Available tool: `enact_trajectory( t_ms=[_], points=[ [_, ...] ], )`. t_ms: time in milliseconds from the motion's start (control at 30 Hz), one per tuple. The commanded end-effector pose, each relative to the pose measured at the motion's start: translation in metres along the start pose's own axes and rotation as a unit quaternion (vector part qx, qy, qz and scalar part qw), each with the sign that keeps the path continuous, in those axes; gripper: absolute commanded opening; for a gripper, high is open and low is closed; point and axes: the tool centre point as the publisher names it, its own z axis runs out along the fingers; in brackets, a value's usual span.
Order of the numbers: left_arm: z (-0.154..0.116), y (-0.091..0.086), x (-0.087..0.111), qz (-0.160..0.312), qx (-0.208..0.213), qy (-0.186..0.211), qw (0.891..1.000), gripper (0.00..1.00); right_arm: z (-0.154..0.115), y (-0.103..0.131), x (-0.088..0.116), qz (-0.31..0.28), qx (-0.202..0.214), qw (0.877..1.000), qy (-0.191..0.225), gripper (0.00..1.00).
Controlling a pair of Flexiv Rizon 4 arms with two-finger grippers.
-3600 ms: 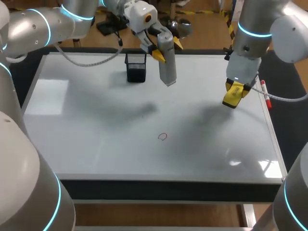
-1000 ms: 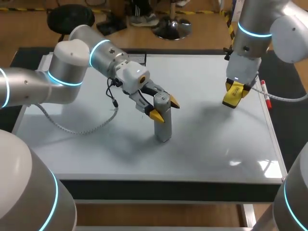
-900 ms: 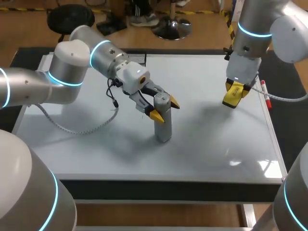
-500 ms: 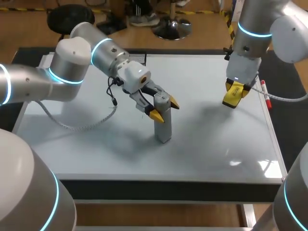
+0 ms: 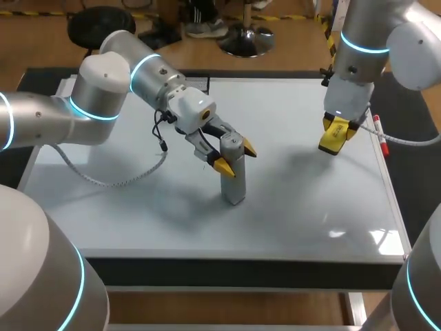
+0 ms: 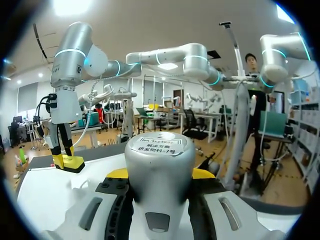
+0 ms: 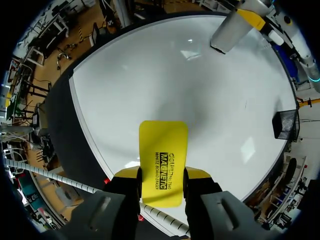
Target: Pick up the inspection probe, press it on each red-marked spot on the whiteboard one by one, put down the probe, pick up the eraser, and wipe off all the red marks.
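Gripping the inspection probe (image 5: pixel 233 183) upright, left tool (image 5: pixel 236 156) rests its tip on the whiteboard (image 5: pixel 138 207); right tool (image 5: pixel 339 127) clamps the yellow eraser (image 5: pixel 331 142) above the board's right side

The tall cylindrical metal probe (image 5: pixel 233 183) is finished in silver-grey, and its top is capped with a white label printed in black. The flat rectangular eraser (image 5: pixel 331 141) is coloured bright yellow and lettered in black. The whiteboard (image 5: pixel 138 200) is shown in plain glossy white. Yellow tips are borne by the left gripper (image 5: pixel 236 157) and the right gripper (image 5: pixel 340 128). The silver left arm (image 5: pixel 103 79) and right arm (image 5: pixel 365 31) are ringed with glowing cyan bands.
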Motion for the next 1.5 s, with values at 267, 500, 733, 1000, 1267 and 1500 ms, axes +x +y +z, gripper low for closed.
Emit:
enact_trajectory(
  t_ms=[267,500,733,1000,1267,1500],
  points=[
    [0.0,0.002,0.0,0.001,0.0,0.003,1.0,0.0,0.0,-0.001,0.0,-0.001,0.001,1.0,0.001,0.0],
    [-0.007,-0.004,0.001,0.006,0.01,0.0,1.0,0.0,0.0,-0.001,0.0,-0.001,0.001,1.0,0.001,0.0],
    [-0.035,-0.018,0.004,0.015,0.024,-0.002,1.0,0.0,0.0,-0.001,0.0,-0.001,0.001,1.0,0.001,0.0],
    [-0.083,-0.033,0.008,0.019,-0.002,-0.01,1.0,0.0,0.0,-0.001,0.0,-0.001,0.001,1.0,0.001,0.0],
    [-0.129,-0.035,0.012,0.016,-0.012,-0.029,0.999,0.0,0.0,-0.001,0.0,-0.001,0.001,1.0,0.001,0.0],
    [-0.164,-0.033,0.019,0.005,-0.02,-0.044,0.999,0.0,0.0,-0.001,0.0,-0.001,0.001,1.0,0.001,0.0]
  ],
)
